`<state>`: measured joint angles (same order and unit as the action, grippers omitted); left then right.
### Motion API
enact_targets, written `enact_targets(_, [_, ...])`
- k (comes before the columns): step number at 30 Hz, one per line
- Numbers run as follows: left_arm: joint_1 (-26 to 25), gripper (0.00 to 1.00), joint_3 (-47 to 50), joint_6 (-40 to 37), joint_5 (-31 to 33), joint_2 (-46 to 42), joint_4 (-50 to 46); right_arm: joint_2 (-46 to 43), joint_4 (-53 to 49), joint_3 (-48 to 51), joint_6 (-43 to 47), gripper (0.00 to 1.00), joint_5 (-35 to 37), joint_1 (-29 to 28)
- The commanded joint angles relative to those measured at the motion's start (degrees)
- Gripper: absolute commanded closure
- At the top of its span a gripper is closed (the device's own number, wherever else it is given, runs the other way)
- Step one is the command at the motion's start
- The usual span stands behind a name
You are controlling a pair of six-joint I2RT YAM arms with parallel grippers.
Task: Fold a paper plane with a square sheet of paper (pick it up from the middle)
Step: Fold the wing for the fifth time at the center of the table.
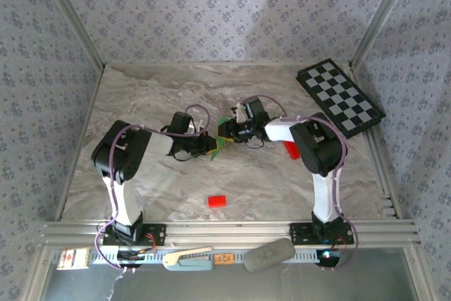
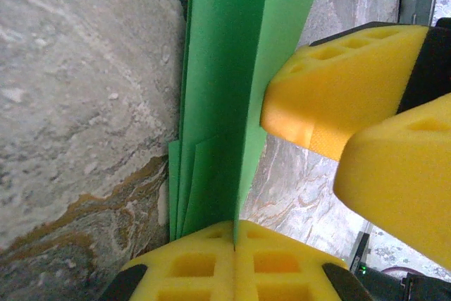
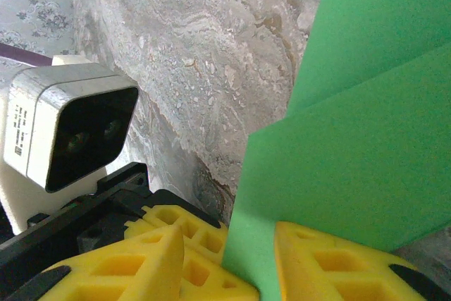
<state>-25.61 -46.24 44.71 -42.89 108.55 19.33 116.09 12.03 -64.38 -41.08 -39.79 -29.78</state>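
The marble-patterned table (image 1: 176,103), grey and smooth with brown veins, carries a black-and-white checkerboard (image 1: 340,98) off at its far right corner, out of the work's way. Both arms reach inward and meet over the table's middle, probably so that each can steady one side of a fold. Between them stands the green paper (image 2: 218,68): thin, matt, bright, already creased into several long, overlapping layers and held edge-up off the surface. The left gripper (image 2: 234,234) has its ribbed yellow foam pads pressed tight together on the lower end of the layers. The right gripper (image 3: 246,244) stands partly apart, astride one flap rather than pinching it. A red wedge (image 1: 291,150) and a small red block (image 1: 217,201) lie well apart from the paper.
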Motion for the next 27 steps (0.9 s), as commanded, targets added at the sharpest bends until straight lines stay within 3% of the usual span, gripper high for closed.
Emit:
enact_targets(1, [0.2,0.92,-0.6,0.1,-0.3,1.8,-1.9,1.7,-2.0,-1.9,-0.2,0.60,1.4,-0.3])
enact_targets(27, [0.3,0.89,-0.2,-0.1,0.3,1.5,-2.8,3.7,-7.9,-5.6,-0.2,0.60,5.2,-0.7])
